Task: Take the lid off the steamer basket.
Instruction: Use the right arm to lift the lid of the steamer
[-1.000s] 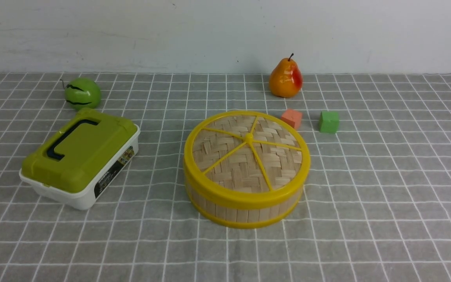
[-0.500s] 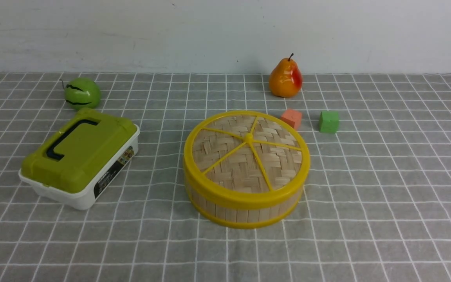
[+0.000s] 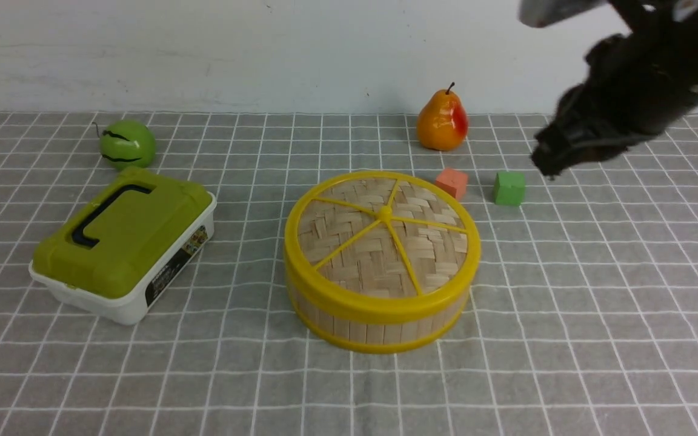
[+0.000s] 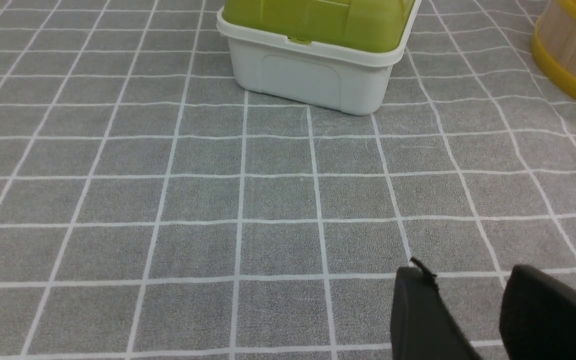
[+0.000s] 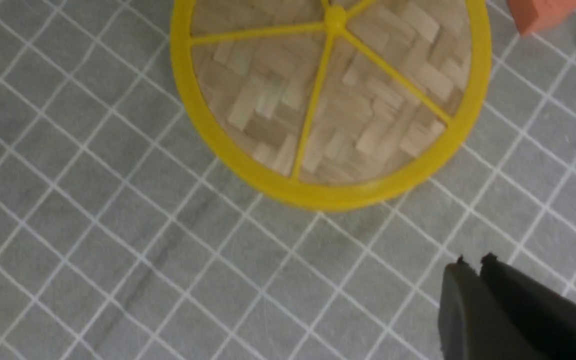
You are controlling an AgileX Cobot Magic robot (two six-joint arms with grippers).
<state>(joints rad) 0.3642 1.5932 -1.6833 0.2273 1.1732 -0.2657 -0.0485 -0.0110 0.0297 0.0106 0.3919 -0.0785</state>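
Observation:
The steamer basket [image 3: 379, 318] stands in the middle of the checked cloth, with the woven lid [image 3: 382, 236] seated on it, yellow rim and spokes facing up. My right gripper [image 3: 546, 163] hangs in the air to the right of the basket, above bare cloth; it touches nothing. In the right wrist view its fingers lie together, shut and empty [image 5: 474, 261], and the lid [image 5: 333, 100] shows ahead of them. The left gripper [image 4: 468, 272] is open, low over bare cloth, with one edge of the basket [image 4: 573, 50] off to its side.
A white box with an olive-green top [image 3: 125, 242] sits left of the basket. A green striped fruit [image 3: 127, 144] lies behind it. A pear [image 3: 443, 121], an orange cube [image 3: 452, 183] and a green cube [image 3: 509, 188] stand behind the basket on the right.
My right arm has swung into the front view from the right edge and now hangs at the upper right. The basket, lid and other objects have not moved.

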